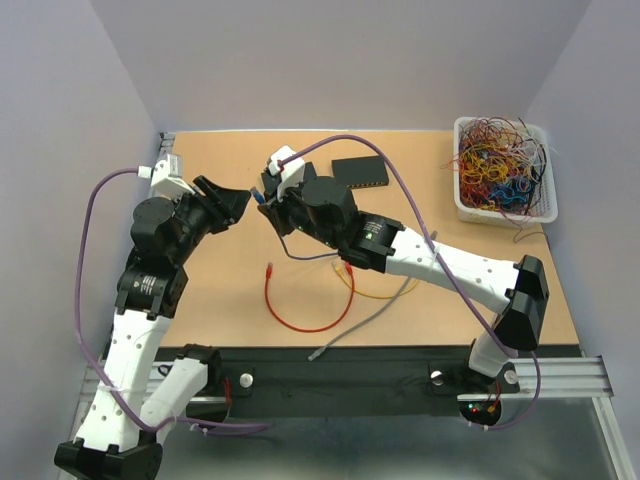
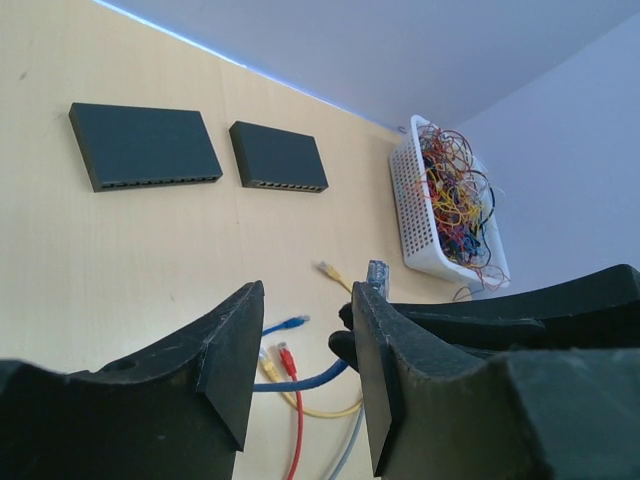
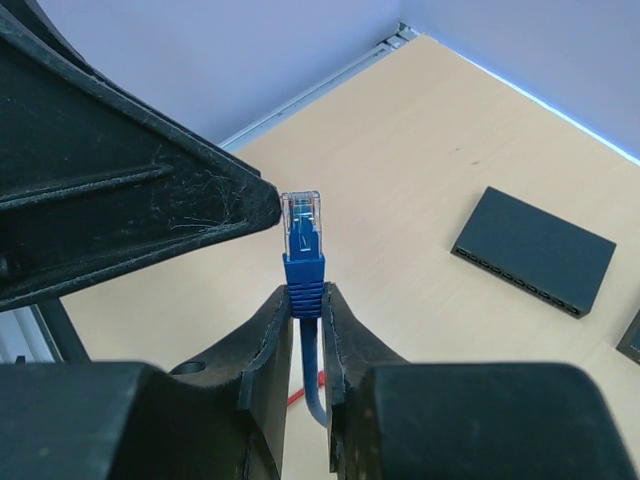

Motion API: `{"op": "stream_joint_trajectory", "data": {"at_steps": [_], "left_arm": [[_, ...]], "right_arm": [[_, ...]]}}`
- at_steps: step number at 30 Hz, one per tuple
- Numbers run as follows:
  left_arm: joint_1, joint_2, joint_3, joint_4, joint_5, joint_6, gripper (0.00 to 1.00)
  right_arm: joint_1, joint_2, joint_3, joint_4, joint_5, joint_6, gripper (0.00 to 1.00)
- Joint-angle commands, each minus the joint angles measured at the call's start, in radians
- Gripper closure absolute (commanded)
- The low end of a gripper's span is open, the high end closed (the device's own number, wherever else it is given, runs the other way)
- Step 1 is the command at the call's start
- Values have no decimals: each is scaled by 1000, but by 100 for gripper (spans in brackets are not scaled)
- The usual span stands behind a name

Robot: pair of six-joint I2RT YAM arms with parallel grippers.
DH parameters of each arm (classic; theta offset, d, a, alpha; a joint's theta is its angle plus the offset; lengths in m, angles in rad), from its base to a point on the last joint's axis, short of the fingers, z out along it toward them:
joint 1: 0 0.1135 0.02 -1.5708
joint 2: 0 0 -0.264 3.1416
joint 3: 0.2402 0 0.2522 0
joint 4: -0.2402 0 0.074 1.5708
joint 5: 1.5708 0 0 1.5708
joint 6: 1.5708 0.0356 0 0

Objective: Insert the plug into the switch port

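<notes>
Top view: both arms reach to the middle of the table, wrists bent so that the left gripper points right and the right gripper points left, tips near each other above the board. A blue plug shows between them. One switch lies far of the right arm, and a basket of wires sits at the far right. Red, yellow and grey cables lie loose nearer the bases.

Left wrist view: only here do two switches show whole, side by side, the left switch and the right one, ports facing near. The left gripper stands partly open with nothing between its fingers. The plug sticks up just behind its right finger.

Right wrist view: only here is the grip plain. The right gripper is closed on the plug's blue boot, clear tip upright and above the table, well apart from the switch. A left finger ends just beside the tip
</notes>
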Motion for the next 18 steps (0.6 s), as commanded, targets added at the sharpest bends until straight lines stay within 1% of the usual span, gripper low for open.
{"op": "stream_joint_trajectory", "data": {"at_steps": [1,5,12,18], "left_arm": [[-2,-26,15,66,18,2,49],[-2,-32,1,106,57,-1,49],[-2,-24,-17,126,69,-4,49],[-2,-9,-45,139,72,-4,55]], "right_arm": [[-7,6,48,59,0,18,100],[-7,18,58,59,-31,32,100],[-7,29,65,59,-71,42,99],[-7,27,73,59,-86,44,100]]}}
